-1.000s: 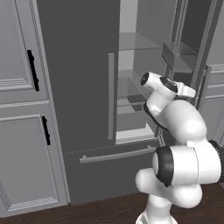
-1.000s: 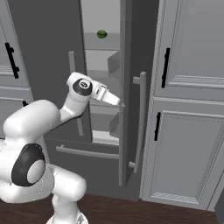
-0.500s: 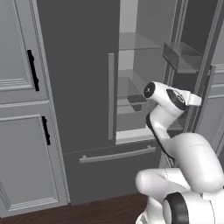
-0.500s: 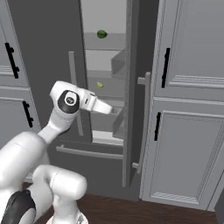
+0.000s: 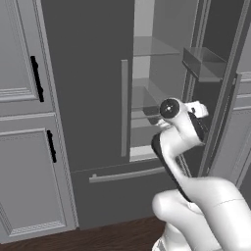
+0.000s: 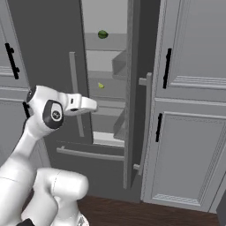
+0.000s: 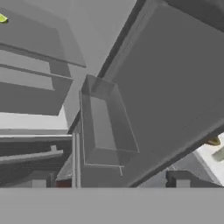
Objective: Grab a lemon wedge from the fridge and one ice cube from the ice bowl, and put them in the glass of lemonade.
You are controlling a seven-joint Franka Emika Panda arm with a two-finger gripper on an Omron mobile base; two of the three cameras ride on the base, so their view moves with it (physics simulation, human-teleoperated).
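The fridge (image 5: 88,98) has its left door shut and its right door (image 6: 134,88) swung open, baring pale shelves. The lemon wedge (image 6: 101,85), a tiny yellow-green piece, lies on a middle shelf; it also shows at the hand view's top left corner as the lemon wedge (image 7: 2,18). My gripper (image 6: 93,105) hovers in front of the opening, below and left of the wedge and well apart from it. Its fingertips (image 7: 39,181) stand wide apart, so my gripper (image 7: 109,183) is open with nothing between them. From the left, my gripper (image 5: 198,110) sits beside the open door's edge.
A small round green thing (image 6: 103,34) rests on the top shelf. A clear door bin (image 7: 105,127) hangs on the open door, close ahead of the hand. The left door's long handle (image 6: 74,88) and the drawer bar (image 6: 88,154) stick out. Grey cabinets (image 6: 190,110) flank the fridge.
The arm has refolded: the hand has dropped lower and drawn back a little from the fridge opening. The jaws have stayed wide open and the wedge has not moved.
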